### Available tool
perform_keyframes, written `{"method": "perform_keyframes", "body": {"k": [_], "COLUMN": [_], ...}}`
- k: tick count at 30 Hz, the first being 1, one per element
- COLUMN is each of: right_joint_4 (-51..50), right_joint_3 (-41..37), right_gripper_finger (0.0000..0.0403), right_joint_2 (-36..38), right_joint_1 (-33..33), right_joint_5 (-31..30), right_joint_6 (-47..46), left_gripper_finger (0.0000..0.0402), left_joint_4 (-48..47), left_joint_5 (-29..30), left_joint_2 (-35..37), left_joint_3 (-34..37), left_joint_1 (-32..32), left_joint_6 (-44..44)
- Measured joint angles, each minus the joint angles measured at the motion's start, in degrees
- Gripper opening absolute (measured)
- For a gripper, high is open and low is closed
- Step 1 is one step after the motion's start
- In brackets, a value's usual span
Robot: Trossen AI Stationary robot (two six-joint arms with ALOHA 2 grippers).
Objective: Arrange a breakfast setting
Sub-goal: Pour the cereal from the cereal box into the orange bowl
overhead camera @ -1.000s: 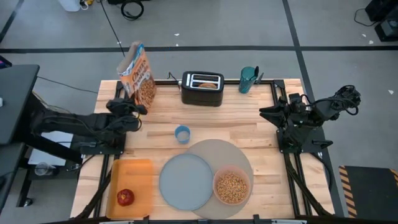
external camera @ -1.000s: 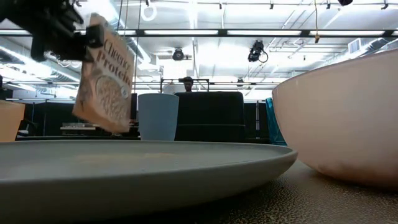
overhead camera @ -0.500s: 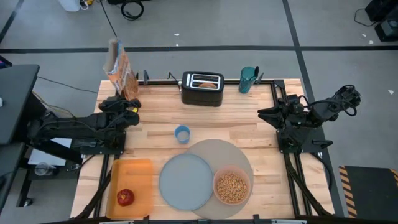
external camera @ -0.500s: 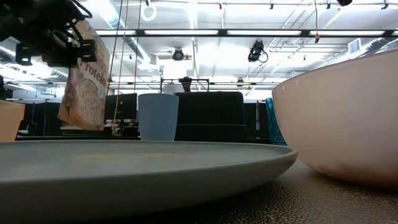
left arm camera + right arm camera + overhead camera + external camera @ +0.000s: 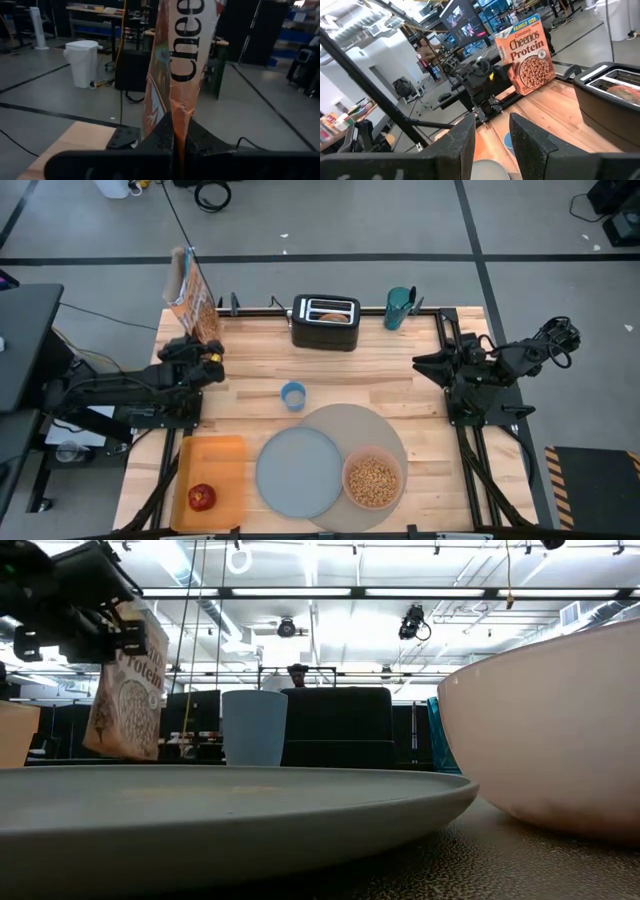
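While the cereal box hung lifted at the bench's far left corner, the scene stood thus:

Left gripper: near the far left corner of the bench, its fingers pinching the side edge of the orange cereal box.
Orange cereal box: held off the bench and tilted, edge-on from above; in the low view it hung below the gripper, its bottom clear of the surface behind the plate.
Right gripper: at the right edge of the bench, level with the toaster's near side, holding nothing; its fingers stood spread apart.
Grey mat: large and round, at the near middle of the bench.
Grey-blue plate: on the left part of the mat, overhanging its left edge.
Pink bowl: on the mat's near right part, just beside the plate, filled with cereal.
Red apple: at the near end of an orange tray at the near left of the bench.
Small blue cup: upright on the bench between the toaster and the plate.
Black toaster: at the far edge, middle, with a toasted bagel half in one slot.
Teal cup: at the far edge, just right of the toaster.
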State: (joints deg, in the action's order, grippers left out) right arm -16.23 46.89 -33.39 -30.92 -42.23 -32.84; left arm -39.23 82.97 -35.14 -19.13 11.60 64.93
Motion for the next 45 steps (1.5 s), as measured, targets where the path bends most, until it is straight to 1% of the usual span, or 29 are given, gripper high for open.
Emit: {"method": "perform_keyframes", "body": {"k": [2, 5, 13, 16, 18, 22, 25, 28, 31, 33, 37, 40, 43, 45], "right_joint_4": [0.36, 1.01, 1.29, 1.31, 1.31, 1.33, 1.38, 1.72, 1.97, 2.27, 2.50, 2.51, 2.51, 2.57], "right_joint_3": [0.00, 0.00, 0.00, 0.00, 0.00, 0.00, 0.00, 0.00, 0.00, 0.00, 0.00, 0.00, 0.00, 0.00], "right_gripper_finger": [0.0127, 0.0128, 0.0128, 0.0128, 0.0128, 0.0128, 0.0128, 0.0128, 0.0128, 0.0128, 0.0128, 0.0128, 0.0128, 0.0128], "right_joint_2": [0.00, 0.00, 0.00, 0.00, 0.00, 0.00, 0.00, 0.00, 0.00, 0.00, 0.00, 0.00, 0.00, 0.00], "right_joint_1": [0.00, 0.00, 0.00, 0.00, 0.00, 0.00, 0.04, 0.04, 0.04, 0.04, 0.04, 0.04, 0.04, 0.04], "right_joint_5": [-0.18, -0.16, -0.25, -0.27, -0.29, -0.33, -0.34, -0.36, -0.35, -0.36, -0.33, -0.27, -0.15, 0.12], "right_joint_6": [-0.02, -0.04, 0.00, 0.27, 0.61, 1.40, 1.33, 1.33, 1.39, 1.43, 1.55, 1.57, 2.09, 2.75], "left_gripper_finger": [0.0009, 0.0009, 0.0009, 0.0009, 0.0009, 0.0009, 0.0009, 0.0009, 0.0010, 0.0015, 0.0032, 0.0047, 0.0074, 0.0100], "left_joint_4": [0.58, 1.39, 1.95, 1.80, 1.24, -4.09, -7.80, -10.69, -11.62, -11.34, -11.50, -11.69, -11.54, -11.56], "left_joint_5": [0.13, -0.45, -4.46, -6.39, -6.41, -6.37, -6.38, -6.48, -6.79, -8.05, -14.63, -17.41, -20.30, -21.40], "left_joint_2": [0.01, 0.01, -0.10, -0.10, -0.10, -0.10, -0.08, -0.08, -0.08, -0.08, -0.10, -0.10, -0.10, -0.10], "left_joint_3": [0.87, 1.05, -2.77, -3.73, -3.83, -3.83, -3.87, -3.92, -3.92, -3.94, -3.90, -3.90, -3.90, -4.51], "left_joint_1": [-0.65, -1.83, -4.09, -3.32, -2.45, 0.32, 1.84, 2.92, 3.30, 3.30, 3.29, 3.30, 3.30, 3.30], "left_joint_6": [1.64, 1.45, -5.15, -5.82, -5.84, -5.13, -2.93, -1.06, -1.05, -1.05, -1.12, -1.12, -1.13, -1.16]}}
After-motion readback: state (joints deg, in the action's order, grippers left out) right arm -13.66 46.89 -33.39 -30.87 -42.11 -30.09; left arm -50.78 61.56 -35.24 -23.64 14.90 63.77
